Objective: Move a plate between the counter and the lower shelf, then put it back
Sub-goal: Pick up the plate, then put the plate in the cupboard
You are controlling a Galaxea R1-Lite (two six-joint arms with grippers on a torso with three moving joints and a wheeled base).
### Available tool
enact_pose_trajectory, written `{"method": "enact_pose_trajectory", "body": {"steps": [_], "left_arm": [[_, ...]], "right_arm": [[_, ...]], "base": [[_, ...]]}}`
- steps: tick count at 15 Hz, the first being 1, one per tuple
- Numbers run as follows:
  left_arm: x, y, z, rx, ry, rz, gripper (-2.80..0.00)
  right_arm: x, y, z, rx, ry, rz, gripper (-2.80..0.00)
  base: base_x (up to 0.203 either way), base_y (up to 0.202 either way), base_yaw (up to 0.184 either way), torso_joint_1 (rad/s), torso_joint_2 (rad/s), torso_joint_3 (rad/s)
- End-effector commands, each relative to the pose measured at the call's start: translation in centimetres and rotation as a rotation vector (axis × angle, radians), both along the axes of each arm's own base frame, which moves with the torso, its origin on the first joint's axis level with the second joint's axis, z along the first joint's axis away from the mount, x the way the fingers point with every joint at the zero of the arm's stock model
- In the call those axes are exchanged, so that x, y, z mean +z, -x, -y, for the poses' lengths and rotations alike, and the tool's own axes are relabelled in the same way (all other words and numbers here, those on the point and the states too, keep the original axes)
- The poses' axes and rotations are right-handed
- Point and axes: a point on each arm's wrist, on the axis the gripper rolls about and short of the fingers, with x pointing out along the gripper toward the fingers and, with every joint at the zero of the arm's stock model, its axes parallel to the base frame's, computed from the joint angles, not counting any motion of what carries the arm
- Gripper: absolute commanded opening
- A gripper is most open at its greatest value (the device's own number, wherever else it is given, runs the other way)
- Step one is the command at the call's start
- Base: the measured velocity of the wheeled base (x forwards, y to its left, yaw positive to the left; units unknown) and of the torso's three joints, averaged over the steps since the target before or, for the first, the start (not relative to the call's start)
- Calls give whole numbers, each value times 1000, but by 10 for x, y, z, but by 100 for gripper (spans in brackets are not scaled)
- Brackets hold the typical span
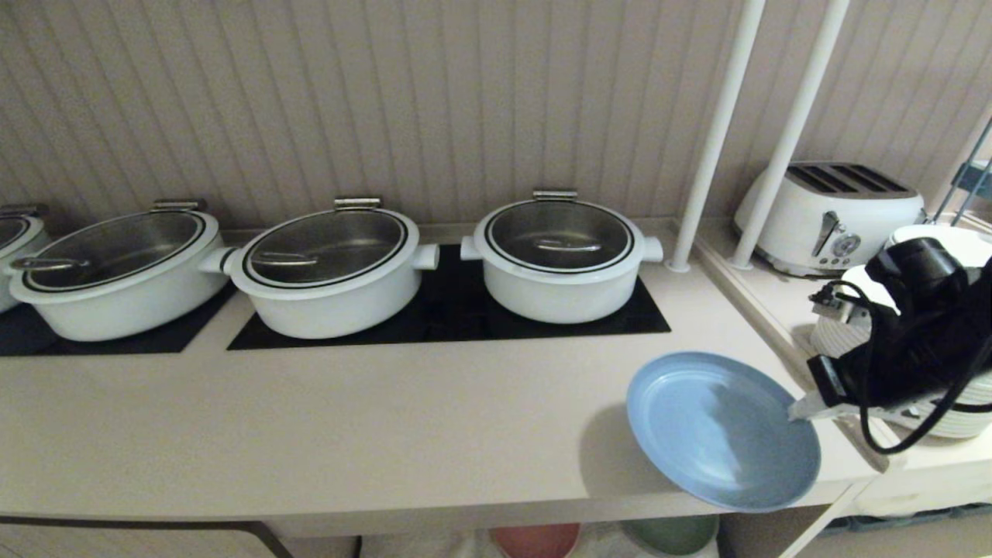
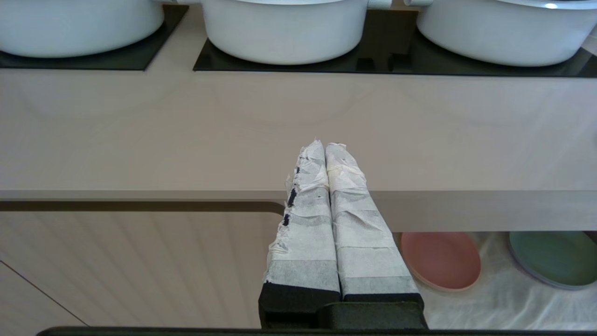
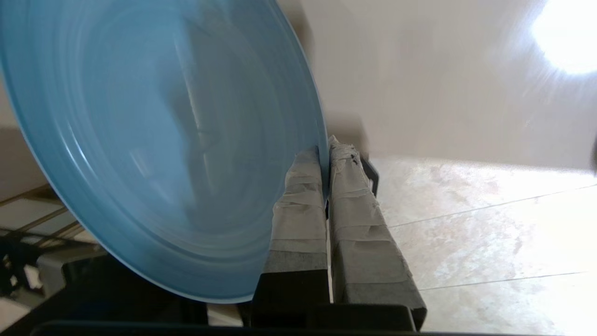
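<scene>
The light blue plate (image 1: 722, 430) is held tilted above the front right corner of the surface (image 1: 349, 434), its lower edge jutting out past the rounded front edge. The right end effector (image 1: 798, 408) has its taped fingers (image 3: 298, 205) clamped tight on the plate's rim at the right-hand side, with the black arm and its looping cables reaching in from the right. In the right wrist view the rim sits pinched between the two pads, the plate's face filling most of that view.

Behind the plate, four white pots (image 1: 559, 260) with glass lids stand on the black hob panels (image 1: 449, 310), well apart from it. Two white poles (image 1: 717, 132) rise just right of the hob, and beyond them a white toaster (image 1: 829, 217) and a stack of white plates (image 1: 961, 411) sit on the lower side top, right beside the arm.

Below the surface, on the lower shelf (image 2: 489, 303) with its white cloth, lie a pink plate (image 2: 440, 260) and a green plate (image 2: 552, 257), side by side.

The left end effector (image 2: 325, 147) hangs before the front edge, its fingers pressed together and holding nothing.
</scene>
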Motion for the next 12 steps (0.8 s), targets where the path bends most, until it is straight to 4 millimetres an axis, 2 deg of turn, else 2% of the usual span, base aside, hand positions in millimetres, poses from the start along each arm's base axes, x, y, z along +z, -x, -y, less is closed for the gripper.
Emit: {"method": "enact_pose_trajectory", "body": {"steps": [1, 7, 12], "left_arm": [[0, 0, 0, 0, 0, 1, -280], [0, 0, 0, 0, 1, 1, -280], [0, 0, 0, 0, 1, 1, -280]], "right_arm": [[9, 22, -2, 9, -17, 22, -280], [6, 65, -4, 15, -28, 19, -280], [-5, 91, -6, 14, -28, 36, -280]], "base": [[0, 0, 0, 0, 0, 0], [0, 0, 0, 0, 0, 0], [0, 0, 0, 0, 0, 0]]}}
